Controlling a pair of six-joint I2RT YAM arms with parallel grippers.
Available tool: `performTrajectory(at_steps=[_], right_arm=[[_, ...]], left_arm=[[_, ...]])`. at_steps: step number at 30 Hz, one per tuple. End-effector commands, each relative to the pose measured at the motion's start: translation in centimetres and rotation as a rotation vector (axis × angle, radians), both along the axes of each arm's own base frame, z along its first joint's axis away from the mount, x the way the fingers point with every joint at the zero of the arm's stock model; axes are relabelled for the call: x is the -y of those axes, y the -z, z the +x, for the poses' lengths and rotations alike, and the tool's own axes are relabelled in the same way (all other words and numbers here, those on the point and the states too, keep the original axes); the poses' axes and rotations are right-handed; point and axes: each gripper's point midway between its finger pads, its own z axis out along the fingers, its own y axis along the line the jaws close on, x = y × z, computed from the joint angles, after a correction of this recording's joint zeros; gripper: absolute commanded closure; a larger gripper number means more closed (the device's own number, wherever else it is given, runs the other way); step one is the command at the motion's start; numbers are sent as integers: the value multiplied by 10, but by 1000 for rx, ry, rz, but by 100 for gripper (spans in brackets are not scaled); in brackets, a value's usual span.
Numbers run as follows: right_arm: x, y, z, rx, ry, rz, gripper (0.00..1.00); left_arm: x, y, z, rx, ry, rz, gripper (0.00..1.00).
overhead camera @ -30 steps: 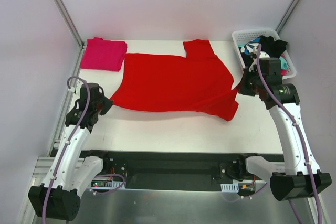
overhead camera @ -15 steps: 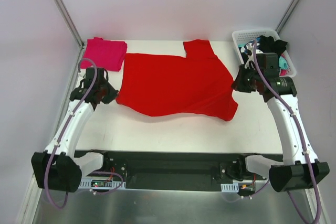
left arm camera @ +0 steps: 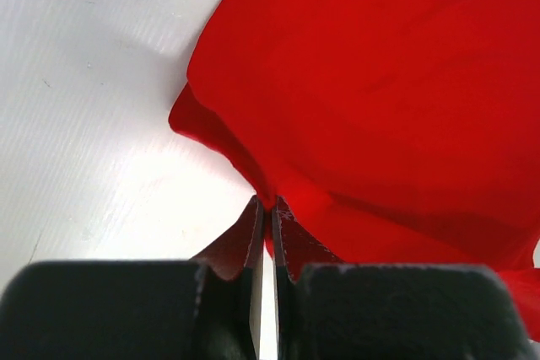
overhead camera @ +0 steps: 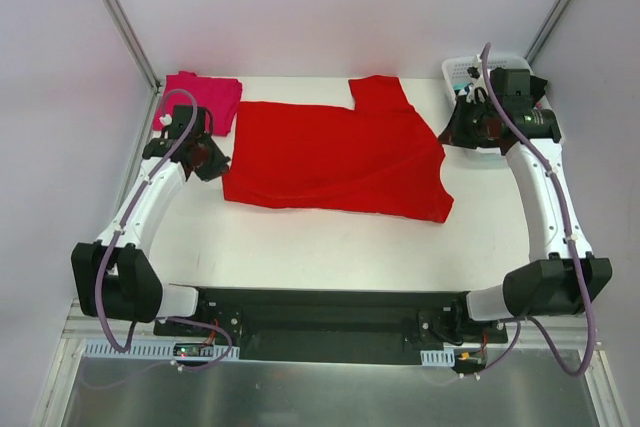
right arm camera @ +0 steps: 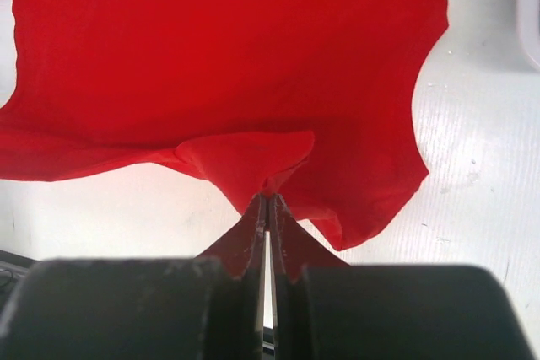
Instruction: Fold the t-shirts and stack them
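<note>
The red t-shirt [overhead camera: 335,157] is of soft, matt cloth in one plain bright colour; it is held spread between the two claws, partly lifted off the white tabletop [overhead camera: 330,247], in the middle, with its long axis going from left to right; one short sleeve sticks out toward the far side, and the near right corner makes a small point. The cloth is mostly flat, with some shallow creases along the near edge.

The left claw [overhead camera: 213,162] is clamped on the left edge of this shirt; in the left wrist view the two dark fingers [left arm camera: 253,233] are pressed together on a small pinched ridge of red cloth [left arm camera: 380,82], which is lifted well clear of the ribbed white surface. The right claw [overhead camera: 447,137] is clamped on the right edge; in the right wrist view a small flap of the cloth [right arm camera: 245,56] is gathered between its closed tips.

The pink t-shirt [overhead camera: 200,99] lies folded as a compact rectangle at the far left corner, just beside the red one. A white plastic basket [overhead camera: 458,69] stands at the far right, partly hidden behind the right arm.
</note>
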Motion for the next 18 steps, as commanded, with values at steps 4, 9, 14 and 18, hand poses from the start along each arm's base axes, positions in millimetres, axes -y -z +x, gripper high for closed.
performTrajectory(at_steps=[4,9,14,18], right_arm=[[-14,2,15,-30,-69,52,99],[-20,9,25,-54,-88,73,99],[-21,14,36,-72,-89,72,99],[-24,20,43,-89,-92,81,99]], left_arm=[[0,-2,11,-24,33,5,100],[2,-1,22,-33,43,5,100],[3,6,30,-57,51,8,100],[3,11,37,-71,49,6,100]])
